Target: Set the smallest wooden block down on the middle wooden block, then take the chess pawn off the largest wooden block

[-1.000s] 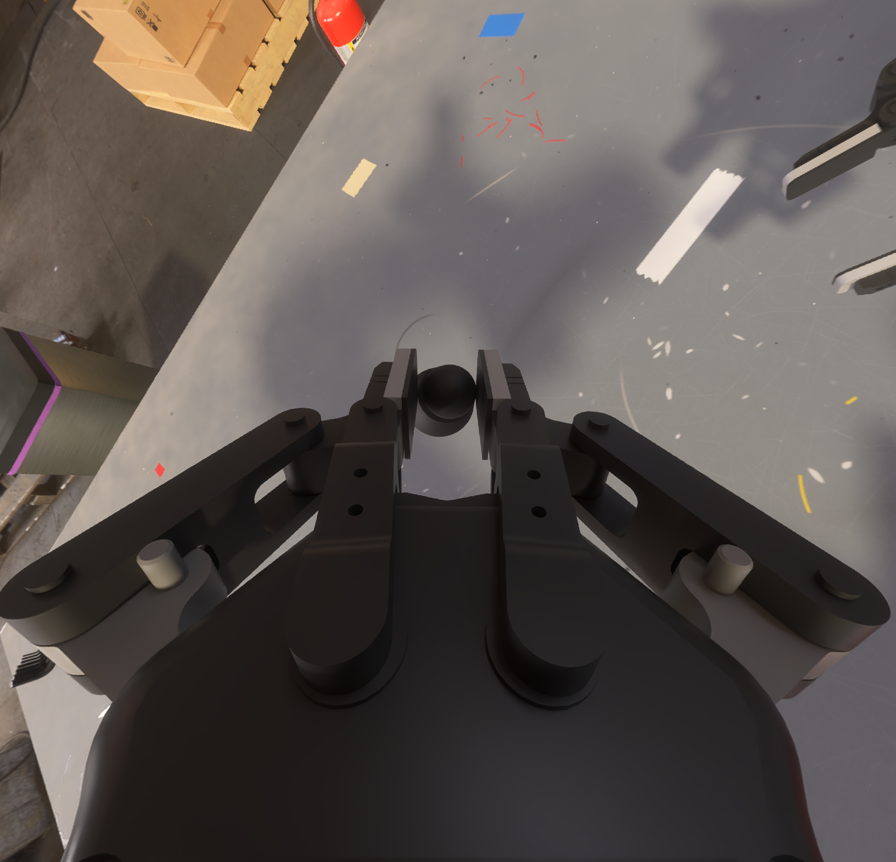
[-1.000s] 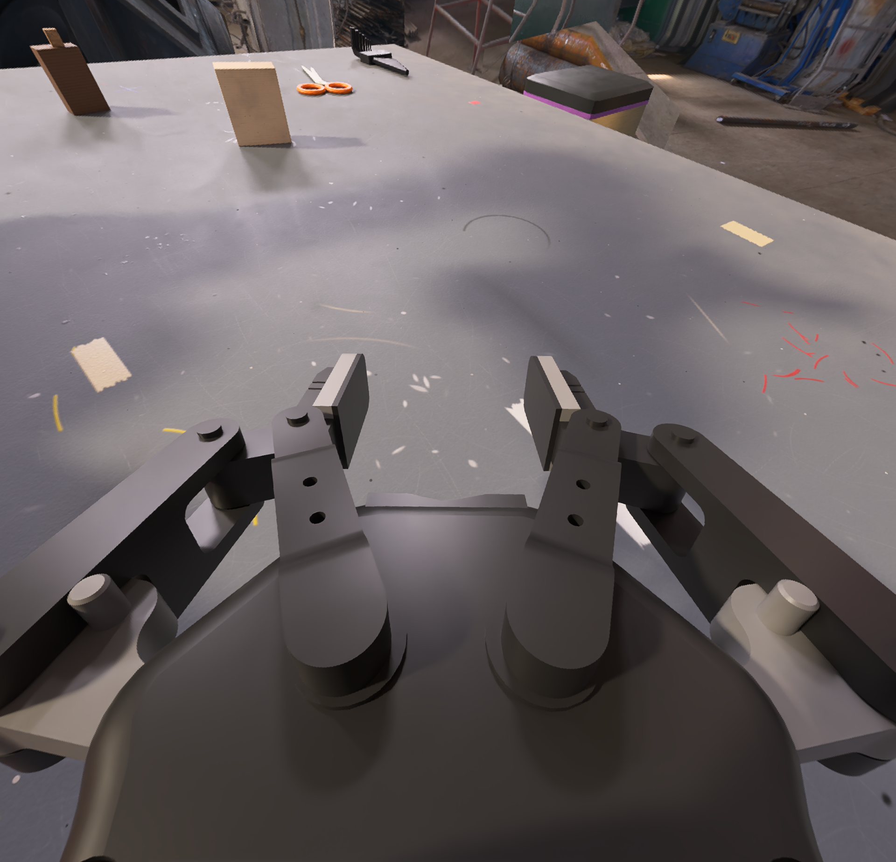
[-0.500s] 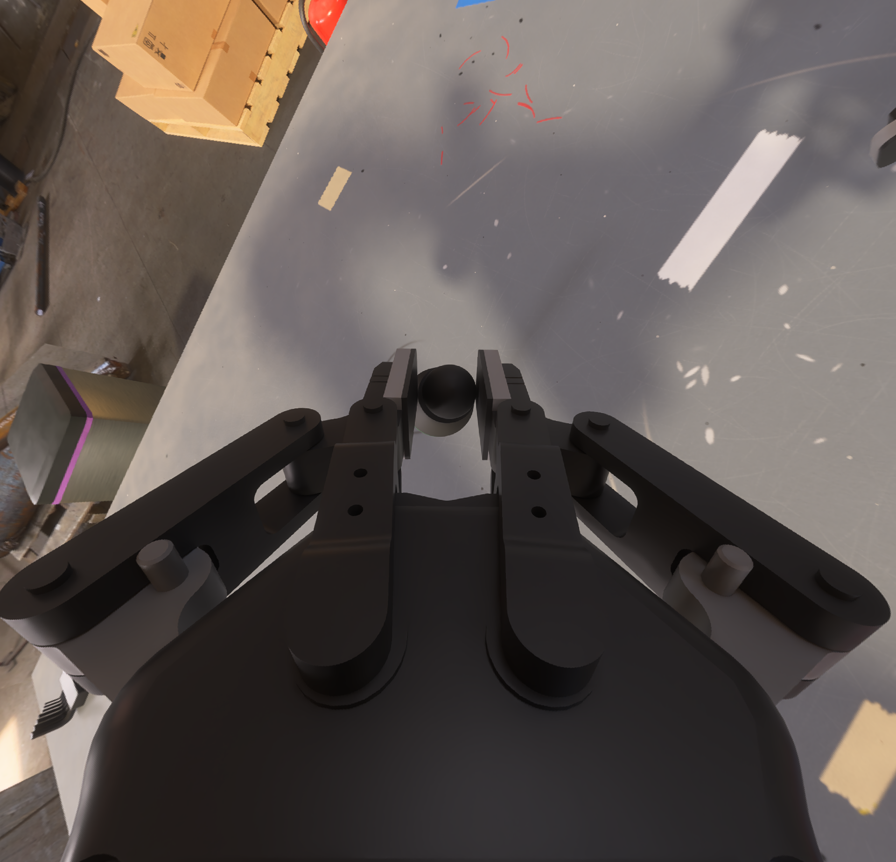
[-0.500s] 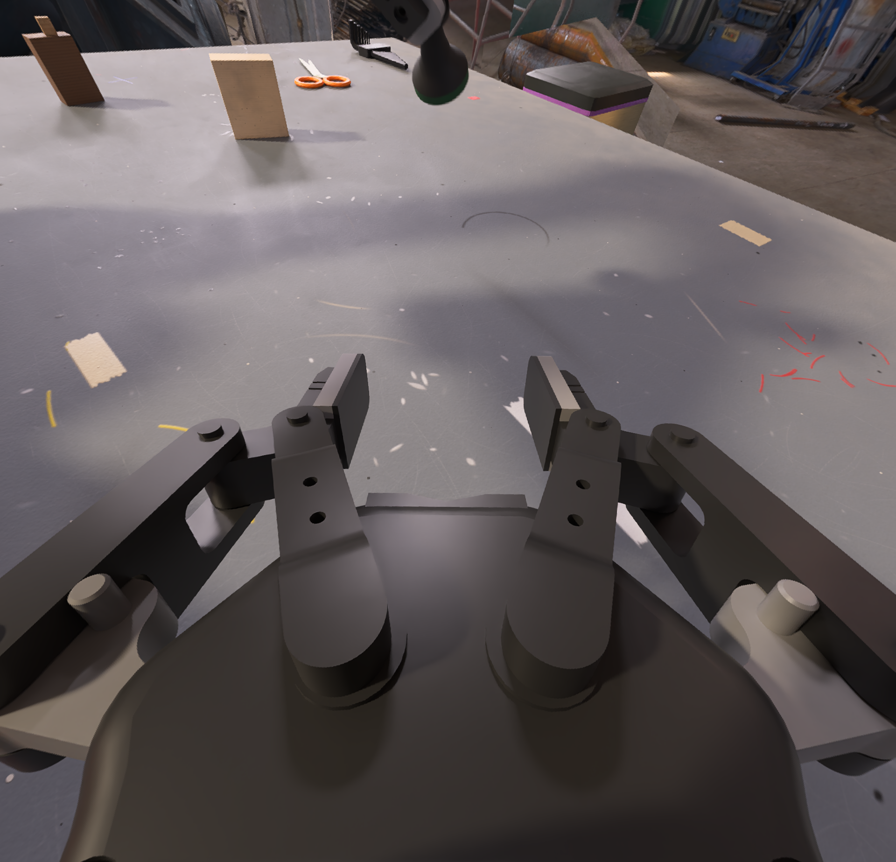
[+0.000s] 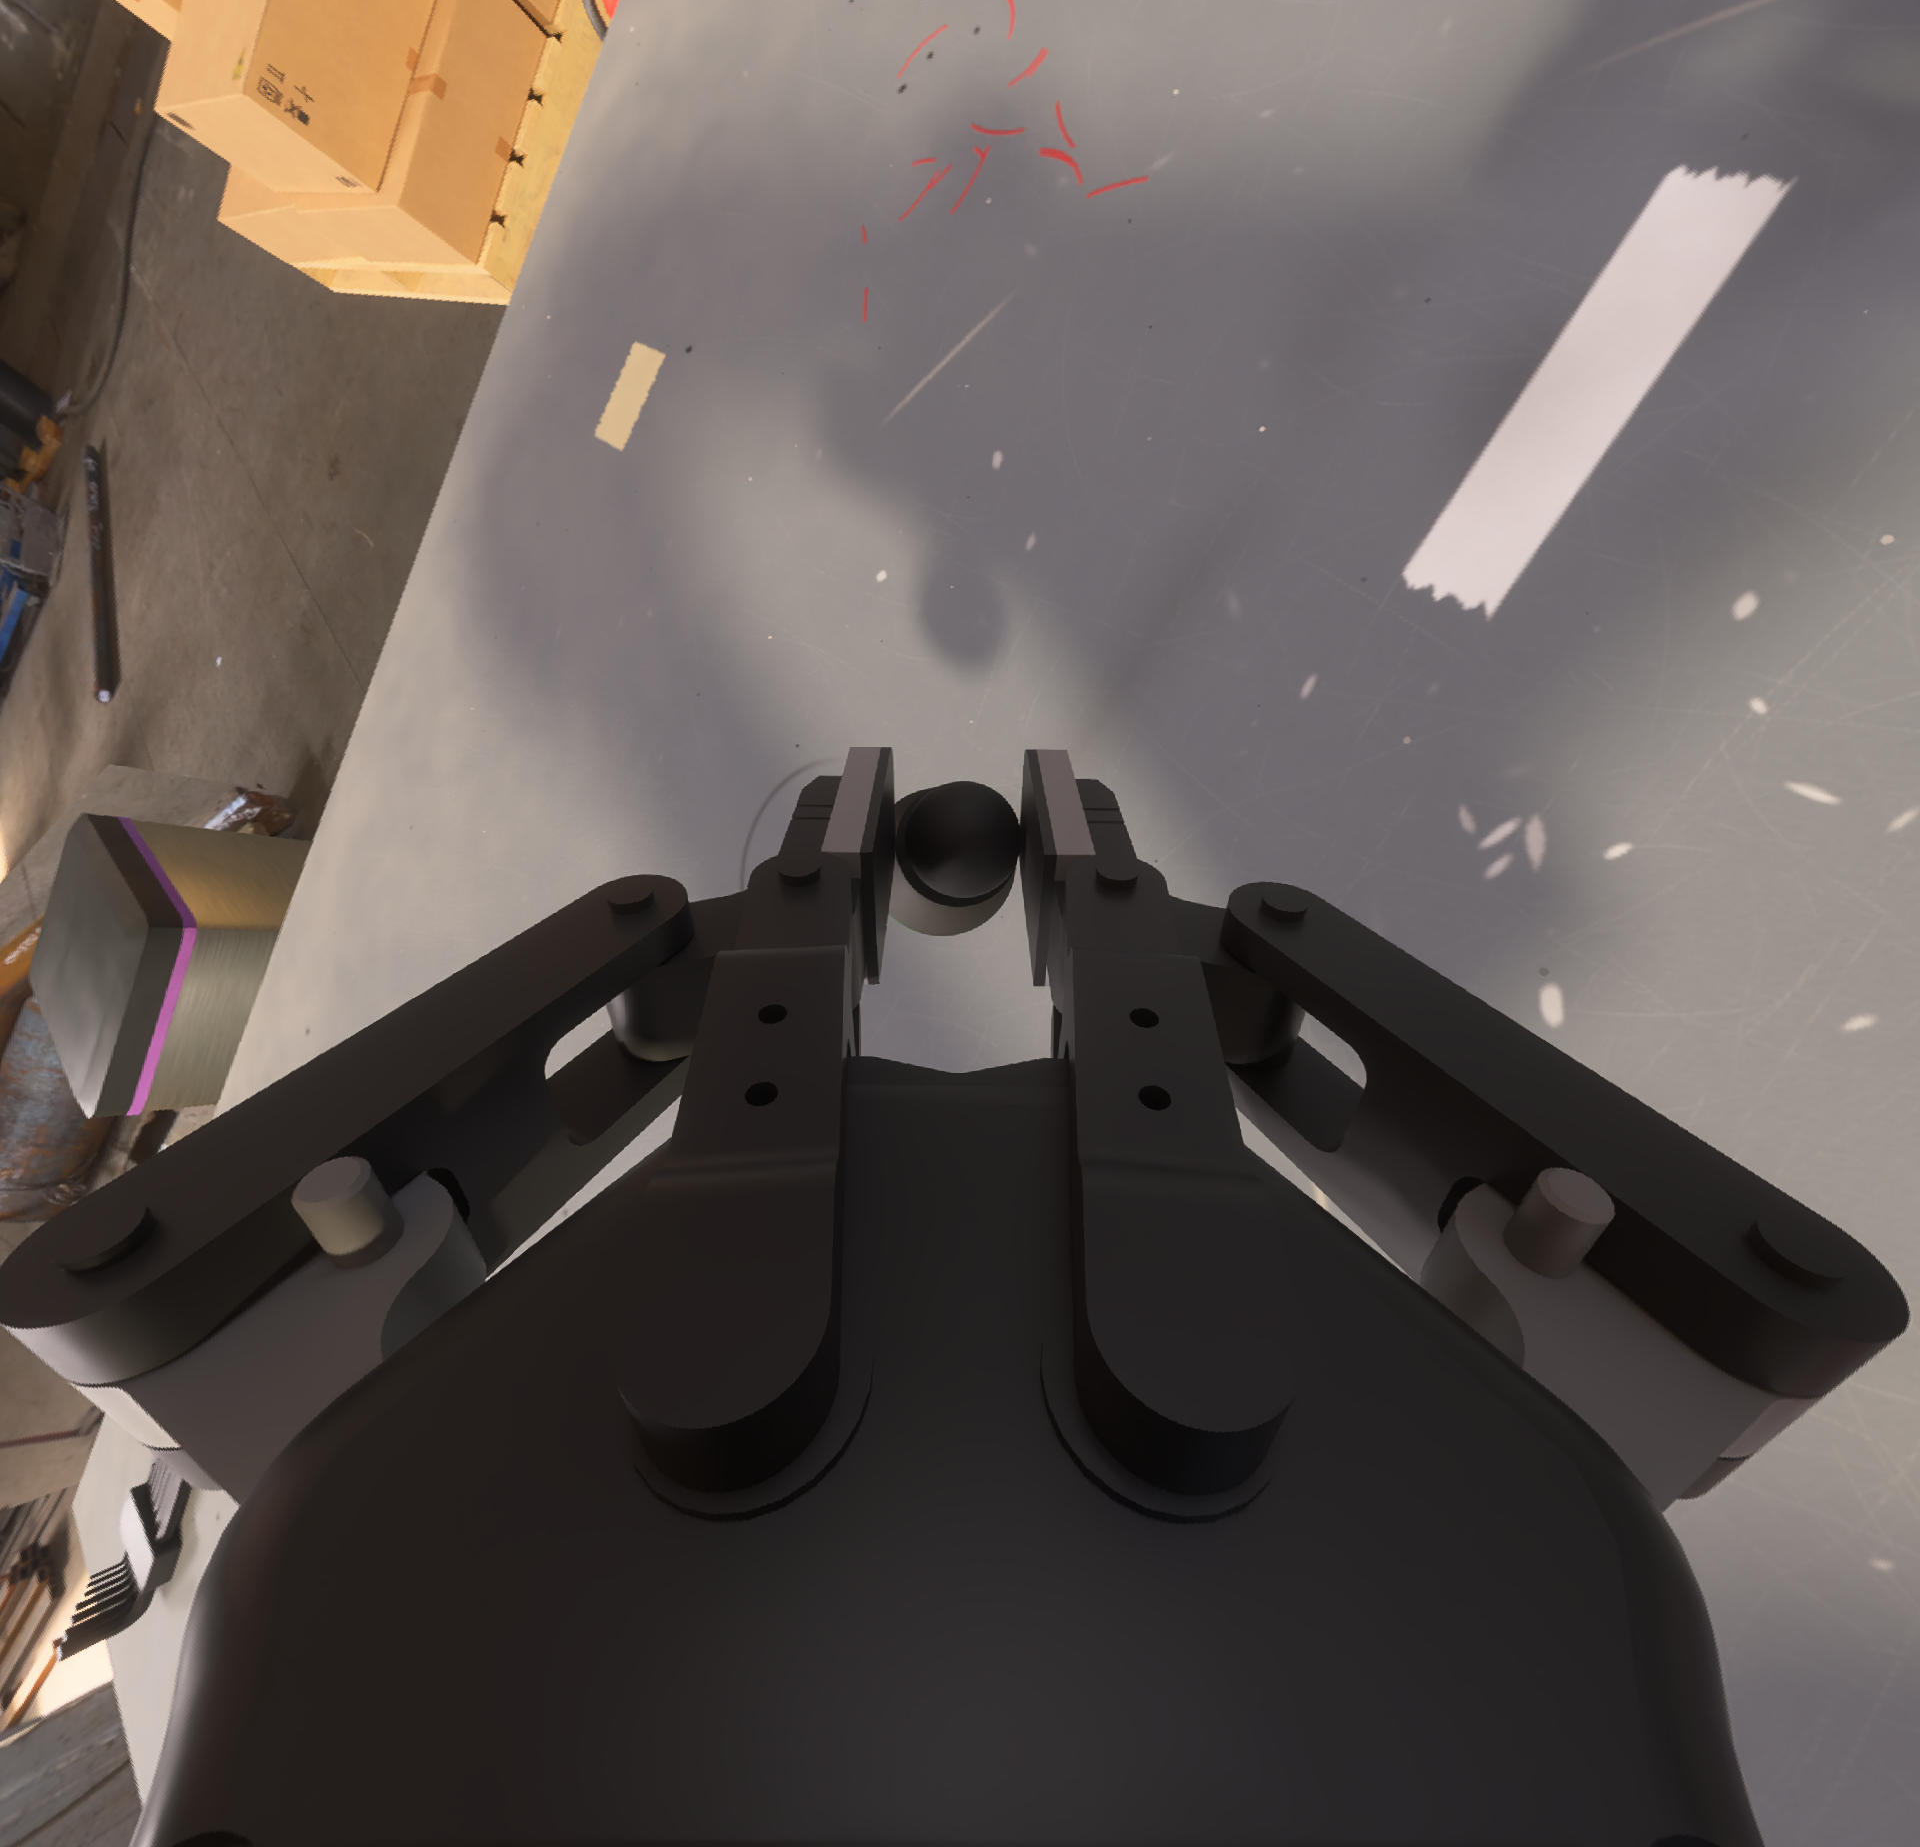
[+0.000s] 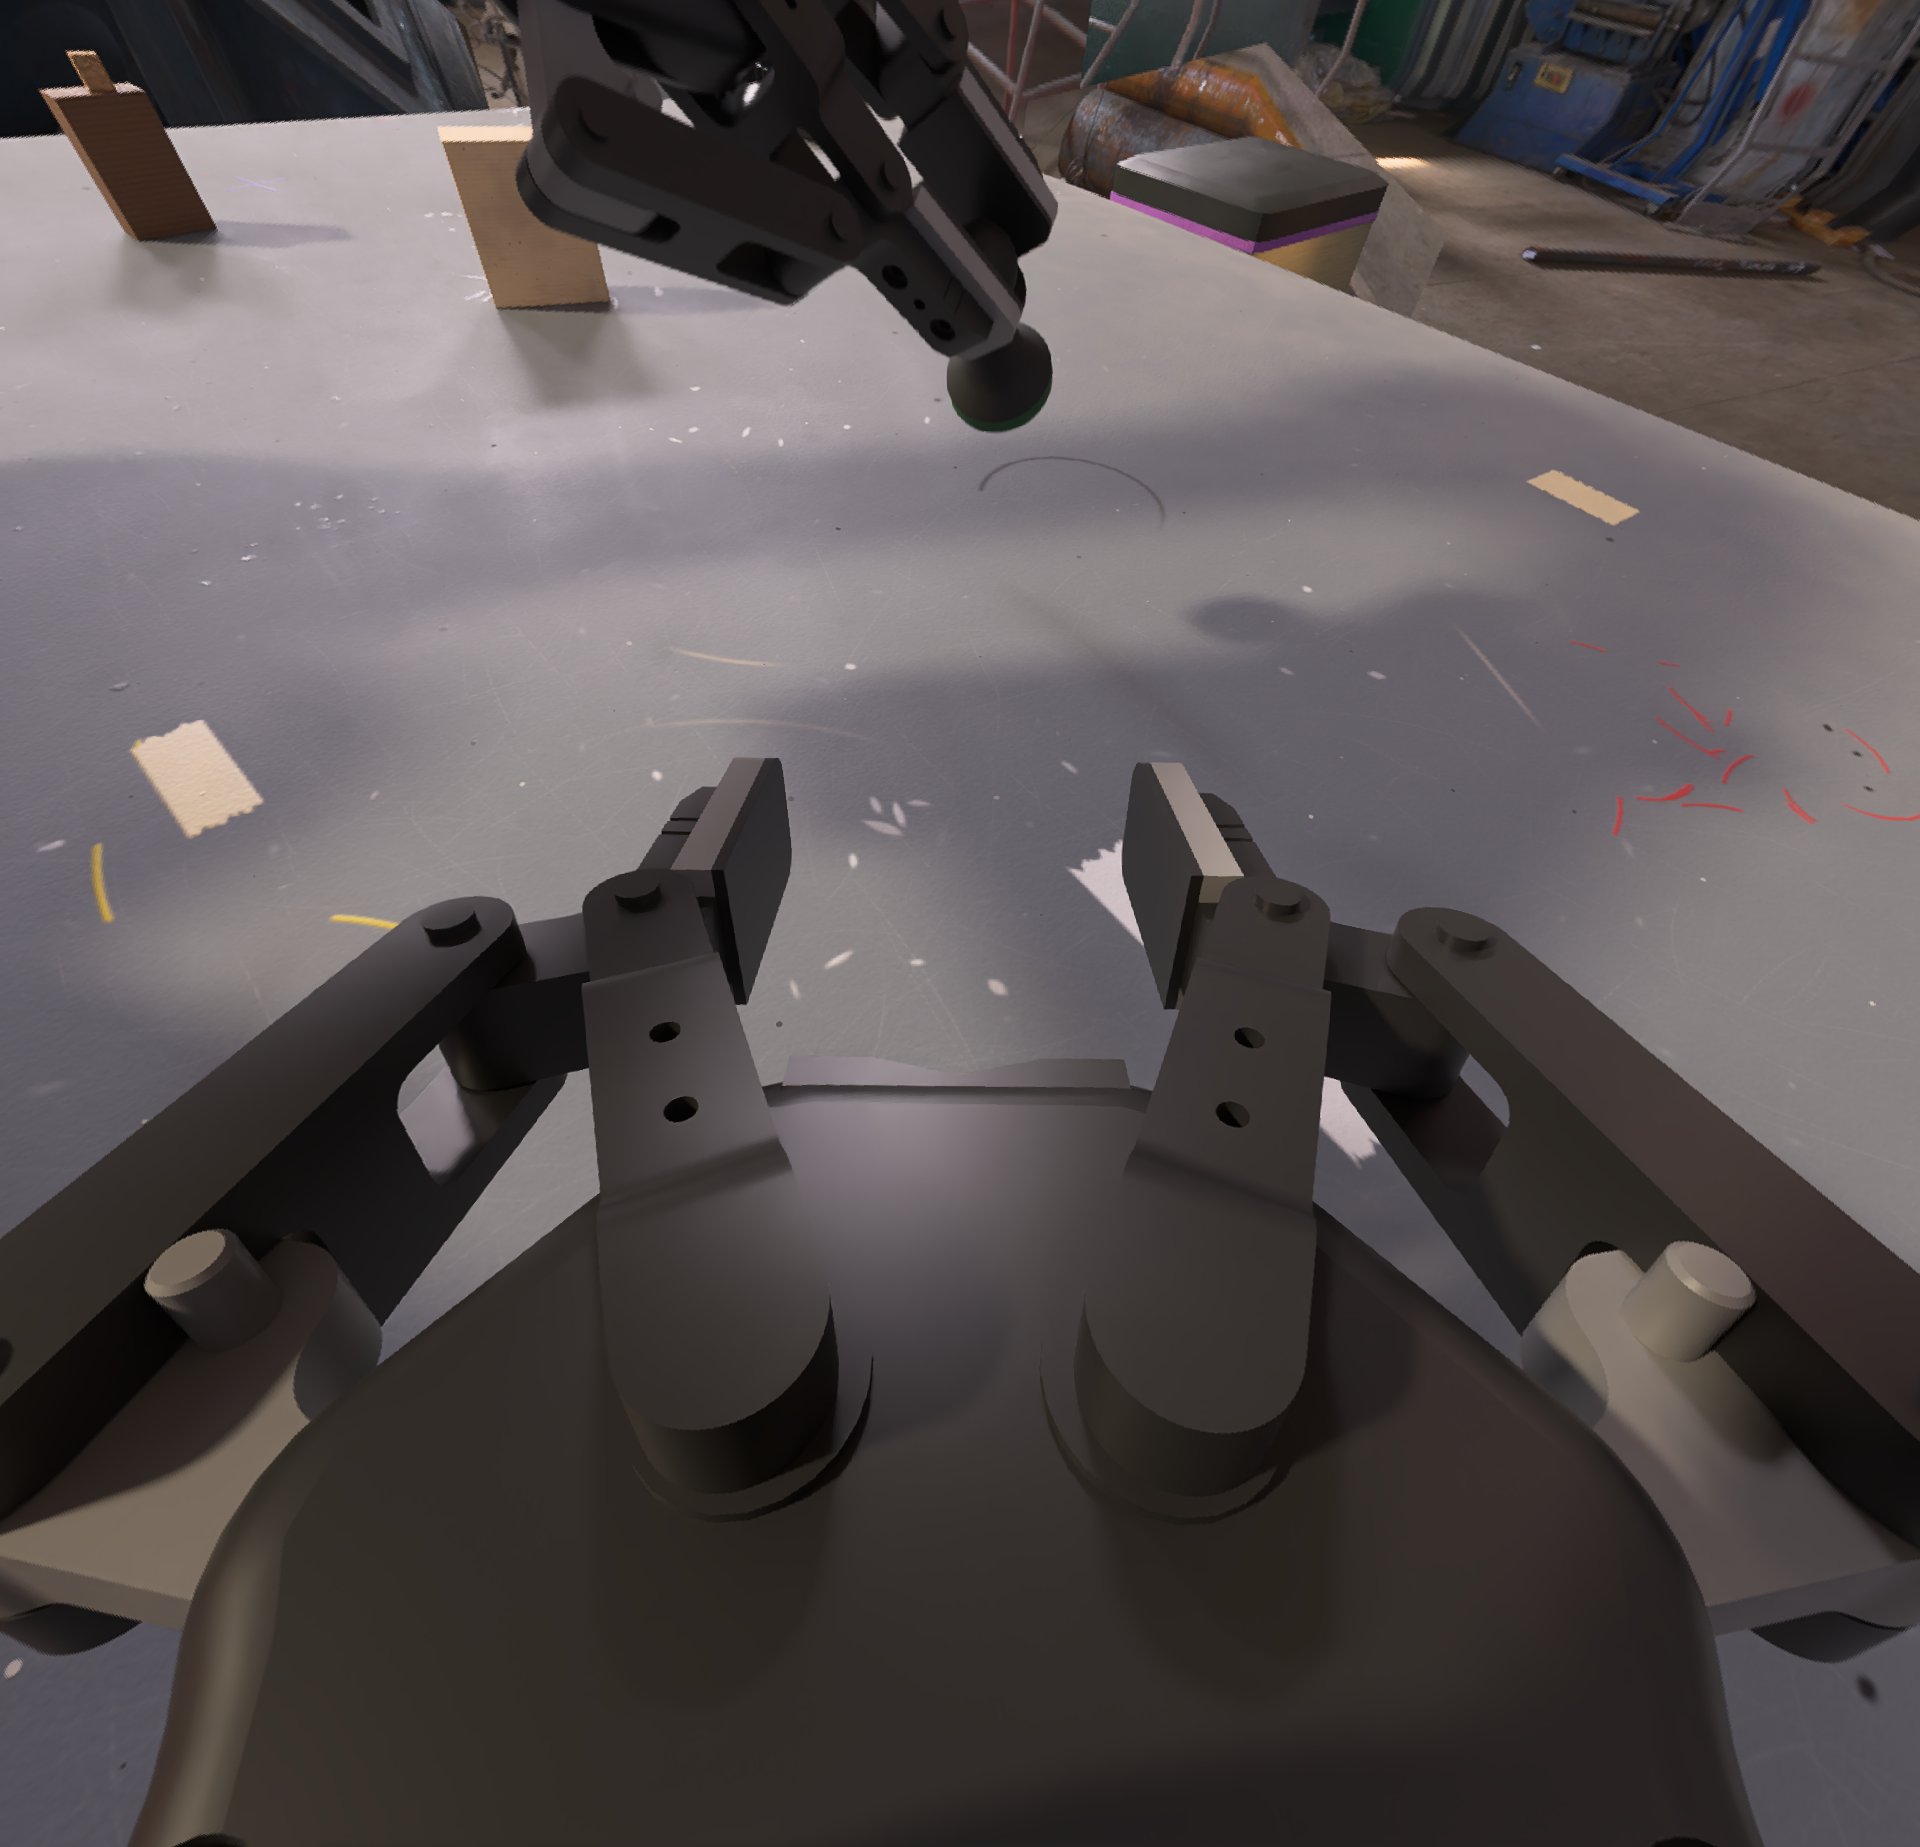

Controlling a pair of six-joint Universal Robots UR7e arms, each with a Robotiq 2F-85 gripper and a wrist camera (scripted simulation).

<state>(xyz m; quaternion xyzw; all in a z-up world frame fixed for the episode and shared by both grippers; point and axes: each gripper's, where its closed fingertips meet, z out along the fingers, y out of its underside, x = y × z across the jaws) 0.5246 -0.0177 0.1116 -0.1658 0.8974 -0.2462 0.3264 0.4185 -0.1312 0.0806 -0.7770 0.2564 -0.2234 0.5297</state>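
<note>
Holding the black chess pawn [image 6: 1000, 381] pinched, the left gripper [image 5: 958, 841] has carried it lower toward the table [image 6: 727, 571]; the right gripper [image 6: 956, 841] waits spread and empty.

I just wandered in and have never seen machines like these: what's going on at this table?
The left tool is shut on a black chess pawn and holds it in the air above the grey table. The right tool is open and holds nothing. At the far side, a small wooden block sits on a darker brown one; a paler, larger block stands upright beside them, nothing on top.
</note>
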